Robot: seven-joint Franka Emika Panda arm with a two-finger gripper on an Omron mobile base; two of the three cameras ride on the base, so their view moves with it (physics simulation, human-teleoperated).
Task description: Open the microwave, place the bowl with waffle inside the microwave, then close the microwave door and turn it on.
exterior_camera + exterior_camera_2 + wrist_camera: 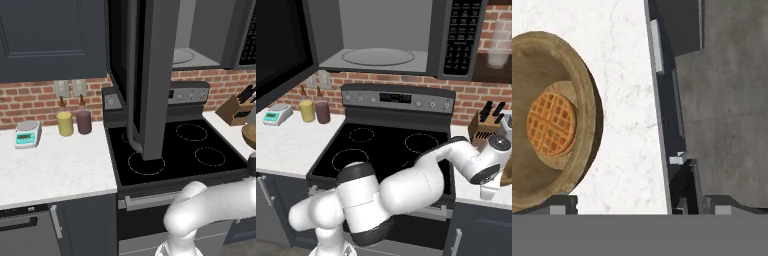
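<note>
Two base cameras flank the stove and open microwave; the hand camera looks closely down on the counter.

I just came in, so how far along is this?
Done: the door stands open on the microwave. In hand: the gripper hangs over the counter beside the bowl, waffle inside, not yet gripped. Left: loading, closing, starting.

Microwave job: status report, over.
Microwave door swung wide, cavity and glass plate bare. Gripper open, above the counter edge beside the bowl; waffle inside. Bowl not yet gripped. Nothing blocking the path.
</note>
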